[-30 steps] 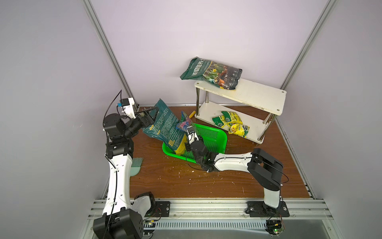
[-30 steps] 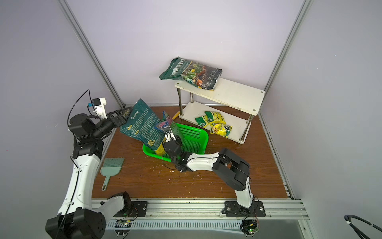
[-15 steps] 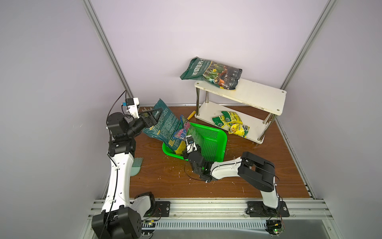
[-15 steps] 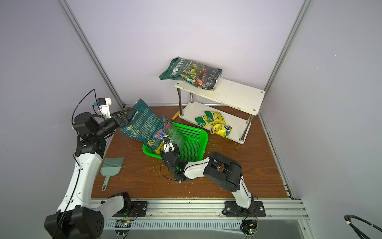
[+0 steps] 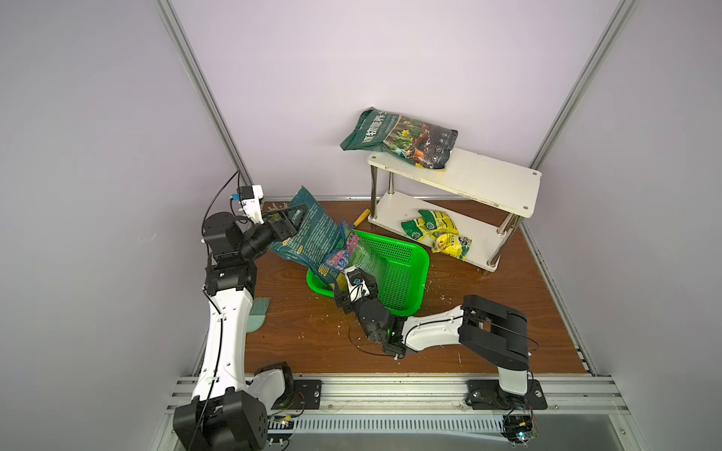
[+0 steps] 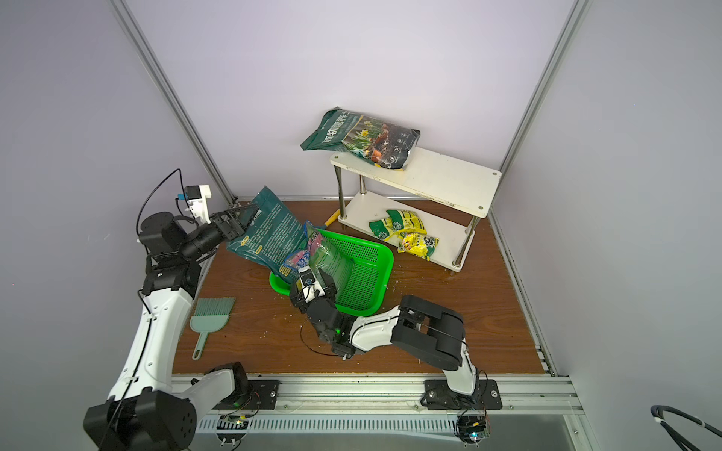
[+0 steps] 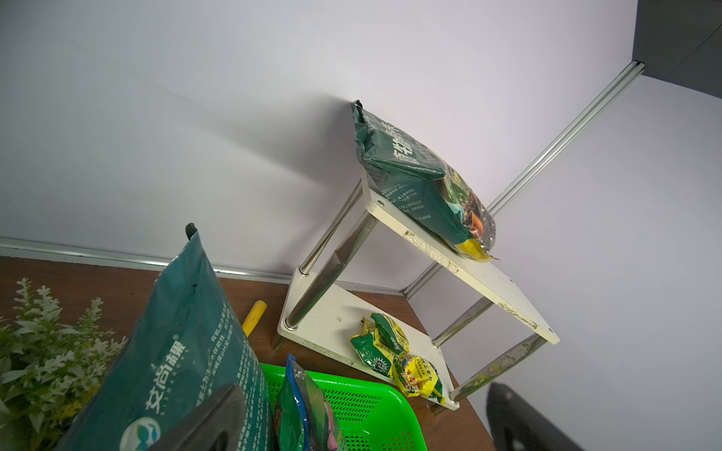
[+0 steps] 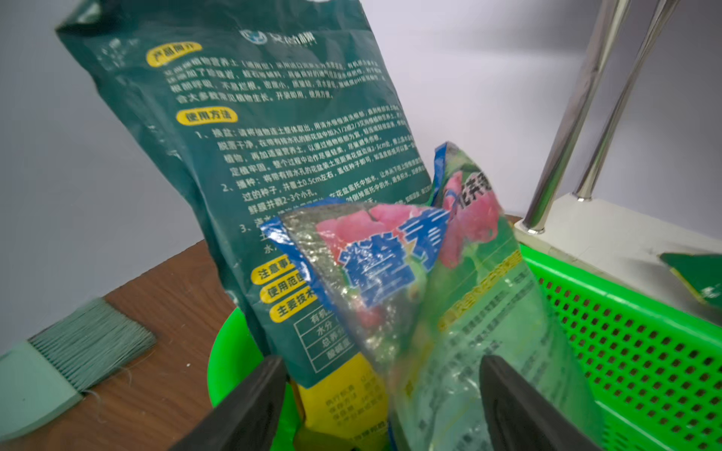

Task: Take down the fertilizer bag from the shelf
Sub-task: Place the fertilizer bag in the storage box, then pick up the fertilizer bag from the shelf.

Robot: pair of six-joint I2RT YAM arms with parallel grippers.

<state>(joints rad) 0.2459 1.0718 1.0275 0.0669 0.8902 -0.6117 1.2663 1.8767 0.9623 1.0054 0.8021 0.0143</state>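
1. Since a second ago the right gripper has drawn back to the near rim of the green basket and its jaws have parted. The left gripper has barely shifted.
2. In both top views the fertilizer bag, which I take to be the dark green one, lies on the top board of the shelf. It overhangs the board's end, leans on the back wall, and is well apart from both arms. The left gripper is spread wide at the upper edge of the teal bag, which stands in the basket.
3. In the left wrist view the two fingers stand far apart and grip nothing that I can see. Only this view clearly shows the fake plant behind the teal bag and the fertilizer bag's underside jutting past the board.
4. In the right wrist view the jaws stand open on either side of the clear flower-printed bag without pinching it. The top views hide that gap.
5. Risks: with nothing supporting it, the teal bag may topple off the basket. A pull on the overhanging fertilizer bag could drag the shelf along or drop the bag onto the basket.
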